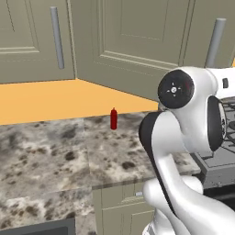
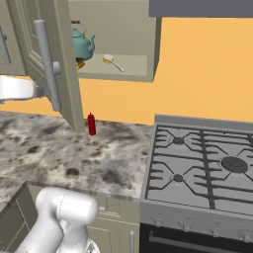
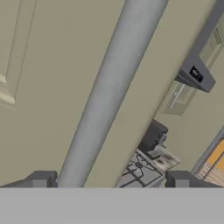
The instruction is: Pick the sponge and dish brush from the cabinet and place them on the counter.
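The cabinet (image 2: pixel 133 66) stands open, with its panelled door (image 2: pixel 64 59) swung out toward me. On its beige shelf lies the dish brush (image 2: pixel 113 62), a pale stick with a yellowish head. Left of it, the sponge (image 2: pixel 80 63) shows as a small yellow piece at the door's edge, partly hidden. My gripper (image 3: pixel 111 180) is open, and the door's long grey bar handle (image 3: pixel 109 92) runs between its spread fingertips, nearer the left one. The speckled stone counter (image 2: pixel 54 153) lies below.
A teal teapot (image 2: pixel 82 44) stands on the shelf by the sponge. A red bottle (image 2: pixel 91 124) is upright on the counter under the door. The grey stove top (image 2: pixel 202 168) with grates sits right of the counter. A second wall cabinet handle (image 1: pixel 57 36) hangs at the left.
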### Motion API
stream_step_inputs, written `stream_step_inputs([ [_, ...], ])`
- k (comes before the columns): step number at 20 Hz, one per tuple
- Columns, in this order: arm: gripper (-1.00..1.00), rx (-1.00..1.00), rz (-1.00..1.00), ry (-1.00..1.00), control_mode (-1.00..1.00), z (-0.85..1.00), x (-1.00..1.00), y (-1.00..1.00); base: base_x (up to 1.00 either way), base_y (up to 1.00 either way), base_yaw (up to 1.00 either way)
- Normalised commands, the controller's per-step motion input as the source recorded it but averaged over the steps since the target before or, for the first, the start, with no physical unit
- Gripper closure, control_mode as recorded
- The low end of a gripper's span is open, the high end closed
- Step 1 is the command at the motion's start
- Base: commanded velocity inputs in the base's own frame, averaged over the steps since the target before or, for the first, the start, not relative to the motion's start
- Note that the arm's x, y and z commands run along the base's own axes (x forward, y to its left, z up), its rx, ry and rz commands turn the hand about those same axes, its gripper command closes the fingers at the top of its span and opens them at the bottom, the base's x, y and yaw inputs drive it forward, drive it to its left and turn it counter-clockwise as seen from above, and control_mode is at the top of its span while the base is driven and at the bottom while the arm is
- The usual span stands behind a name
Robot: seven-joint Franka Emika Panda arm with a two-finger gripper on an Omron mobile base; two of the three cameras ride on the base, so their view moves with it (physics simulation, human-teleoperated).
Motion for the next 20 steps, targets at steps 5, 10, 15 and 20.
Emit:
stream_step_inputs([
  [5,-1.0,0.06,0.0,-0.09,-1.0,0.15,-0.48,-0.17,0.0,0.0,0.0],
  [10,-1.0,0.26,0.0,0.0,-1.0,0.11,-0.16,-0.57,0.0,0.0,0.0],
  [15,-1.0,0.28,0.0,0.0,-1.0,0.28,-0.22,-0.52,0.0,0.0,0.0],
  [20,-1.0,0.27,0.0,-0.03,-1.0,0.36,-0.33,-0.47,0.0,0.0,0.0],
])
